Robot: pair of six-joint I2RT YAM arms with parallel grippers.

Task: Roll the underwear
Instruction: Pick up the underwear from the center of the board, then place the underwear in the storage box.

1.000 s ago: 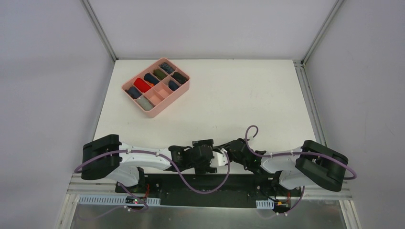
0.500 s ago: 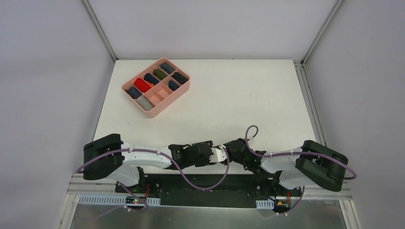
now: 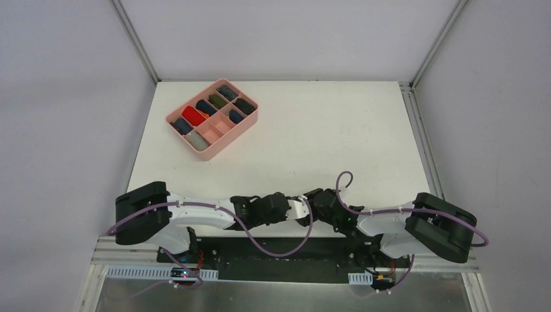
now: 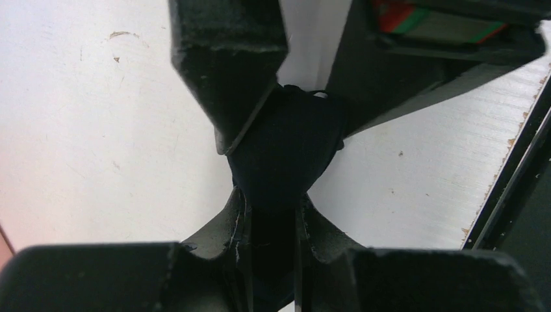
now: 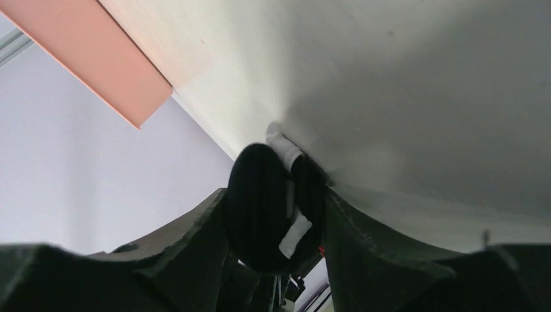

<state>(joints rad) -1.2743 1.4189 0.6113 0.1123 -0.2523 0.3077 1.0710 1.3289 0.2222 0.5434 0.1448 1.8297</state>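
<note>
The black underwear (image 4: 289, 143) is a tight dark roll, hanging above the table's near edge. My left gripper (image 4: 269, 195) is shut on its lower end, cloth pinched between both fingers. The right gripper's fingers (image 4: 227, 65) straddle the roll's wider upper part. In the right wrist view the roll (image 5: 256, 195), with a white tag (image 5: 295, 234), fills the gap of my right gripper (image 5: 276, 195) and touches both fingers; whether they press does not show. From above, the left gripper (image 3: 295, 209) and right gripper (image 3: 317, 203) meet tip to tip and hide the cloth.
A pink compartment tray (image 3: 221, 148) stands at the table's far left, several compartments holding rolled cloth; its side (image 5: 110, 58) shows in the right wrist view. The metal frame rail (image 4: 442, 195) runs just behind the table's near edge, on the near side of both grippers.
My left gripper has closed, still meeting the right gripper tip to tip. The right arm has barely moved.
</note>
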